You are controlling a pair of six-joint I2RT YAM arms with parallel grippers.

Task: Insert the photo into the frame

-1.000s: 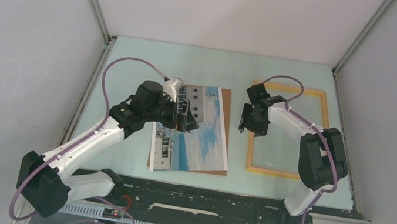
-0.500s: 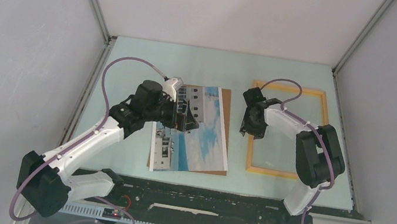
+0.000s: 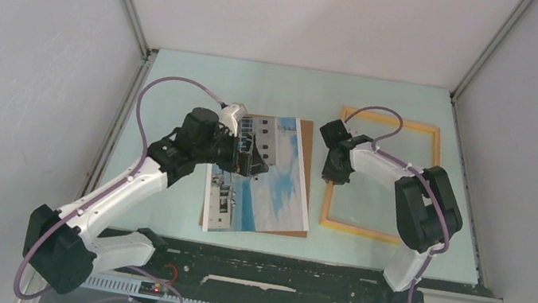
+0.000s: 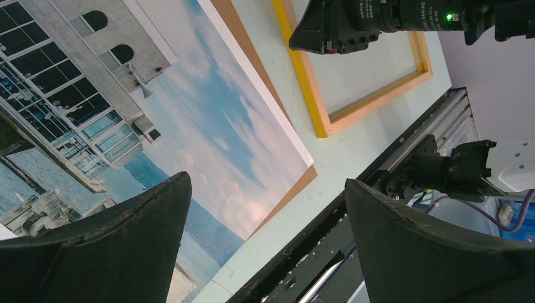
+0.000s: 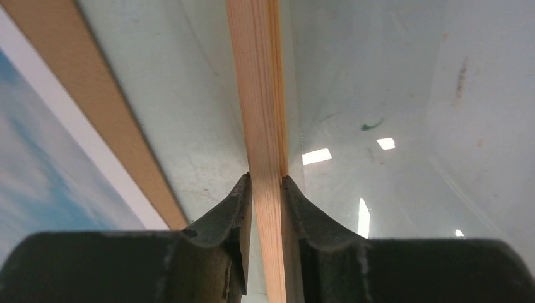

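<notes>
Frame (image 5: 262, 95), left rail pinched between right jaws (photo (image 3: 270, 176) near)

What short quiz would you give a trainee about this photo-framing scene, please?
1. True or false: the left gripper is shut on the photo.
2. The right gripper clamps: a) the photo, b) a rail of the frame, c) nothing?
3. What lies directly under the photo?
Key: 1 false, it is open above it; 2 b; 3 the brown backing board.
</notes>
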